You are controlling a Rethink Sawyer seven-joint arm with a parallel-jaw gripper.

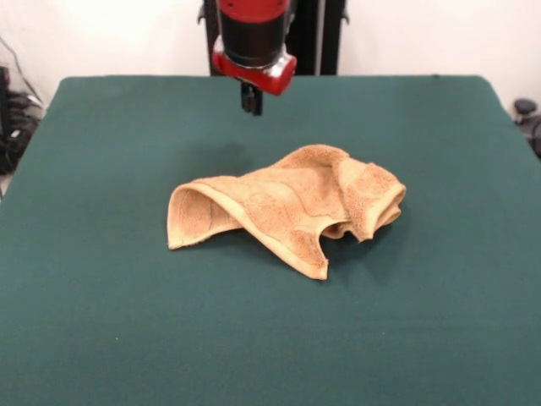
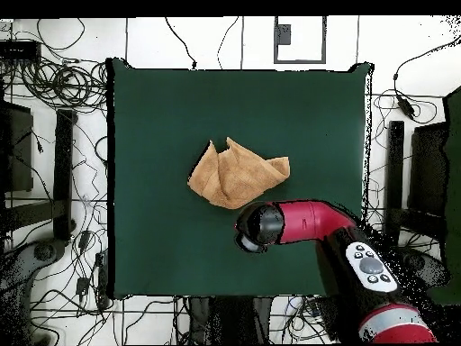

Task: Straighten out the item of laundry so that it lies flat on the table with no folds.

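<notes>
The tan-orange towel (image 1: 287, 207) lies crumpled near the middle of the dark green table (image 1: 101, 321), with folded-over flaps and one end rolled up on the right. It also shows in the overhead view (image 2: 237, 173) as a bunched, uneven shape on the table (image 2: 153, 108). My gripper (image 1: 251, 99) hangs from the red and black arm above the table's far side, behind the towel and clear of it, holding nothing. In the overhead view the arm's end (image 2: 257, 227) hides the gripper and sits just below the towel.
Wide bare green felt surrounds the towel on all sides. Cables and dark stands (image 2: 63, 171) lie on the floor around the table. The robot's pedestal (image 1: 321, 34) stands behind the far edge.
</notes>
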